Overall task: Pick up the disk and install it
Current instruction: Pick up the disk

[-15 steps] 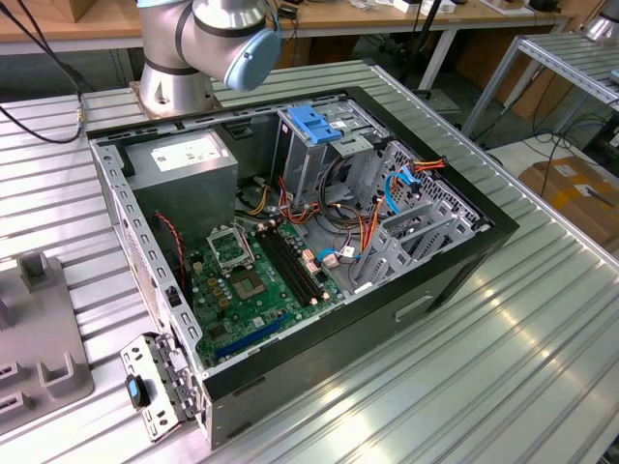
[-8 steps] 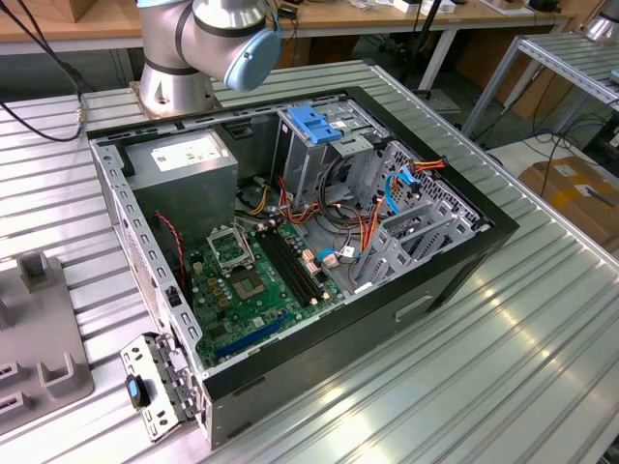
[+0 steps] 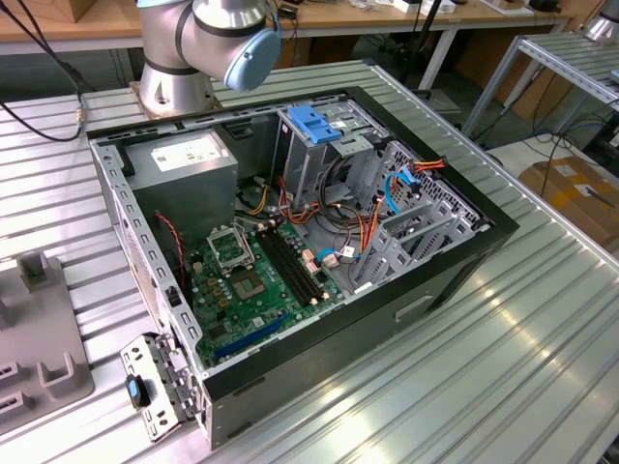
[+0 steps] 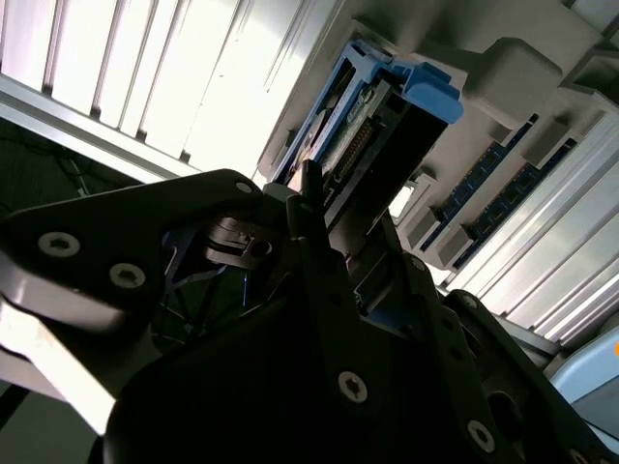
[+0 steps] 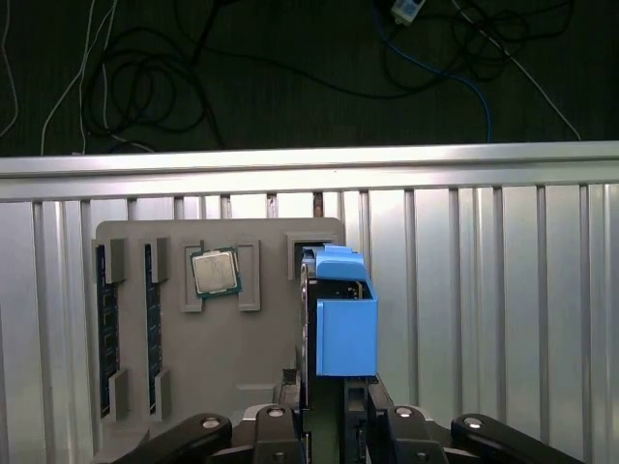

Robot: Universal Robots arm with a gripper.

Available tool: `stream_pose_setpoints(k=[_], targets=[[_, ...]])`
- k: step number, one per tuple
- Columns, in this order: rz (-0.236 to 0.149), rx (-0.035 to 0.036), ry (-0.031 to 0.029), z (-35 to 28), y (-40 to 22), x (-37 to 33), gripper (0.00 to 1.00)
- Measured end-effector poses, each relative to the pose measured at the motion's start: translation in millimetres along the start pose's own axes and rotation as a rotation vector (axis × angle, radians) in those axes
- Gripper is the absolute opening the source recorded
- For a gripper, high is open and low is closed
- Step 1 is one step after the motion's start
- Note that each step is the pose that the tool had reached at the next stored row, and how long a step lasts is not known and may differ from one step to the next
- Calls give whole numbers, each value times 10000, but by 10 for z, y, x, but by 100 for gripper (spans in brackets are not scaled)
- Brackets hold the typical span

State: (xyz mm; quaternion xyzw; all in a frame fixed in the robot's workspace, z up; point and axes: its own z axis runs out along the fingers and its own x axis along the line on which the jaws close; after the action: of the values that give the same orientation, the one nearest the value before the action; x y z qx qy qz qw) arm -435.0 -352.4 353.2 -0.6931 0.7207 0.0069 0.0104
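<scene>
**Gripper and disk over the parts tray.** In both wrist views the disk (image 5: 344,329) stands on edge between the two fingers of the gripper (image 5: 327,411). The jaws appear clenched on its flat faces, one on each side, with no gap to be seen.

The light-blue side frame runs along the disk's upper edge. The long axis points straight out from the jaws, parallel to the ribs of the metal table (image 5: 484,319).

The disk sits over the grey tray (image 5: 261,358), at the slot beside the processor chip (image 5: 214,272) and well apart from the memory sticks (image 5: 104,329). Whether its lower edge rests in that slot or hangs clear of it cannot be told.

The second wrist view shows the same grasp from the side, with the connector end of the disk (image 4: 387,116) projecting beyond the gripper (image 4: 324,217).

In the exterior view the open computer case (image 3: 435,290) lies on the table. Its metal drive bays (image 3: 416,227) are toward the exterior view's right.
</scene>
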Motion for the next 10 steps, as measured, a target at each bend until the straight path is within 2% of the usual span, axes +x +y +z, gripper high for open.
stream_pose_setpoints(k=[5,9,10], targets=[[0,-2,1,-5,0,0,35],[0,-1,1,-73,0,-2,35],[0,1,0,-110,0,-3,35]])
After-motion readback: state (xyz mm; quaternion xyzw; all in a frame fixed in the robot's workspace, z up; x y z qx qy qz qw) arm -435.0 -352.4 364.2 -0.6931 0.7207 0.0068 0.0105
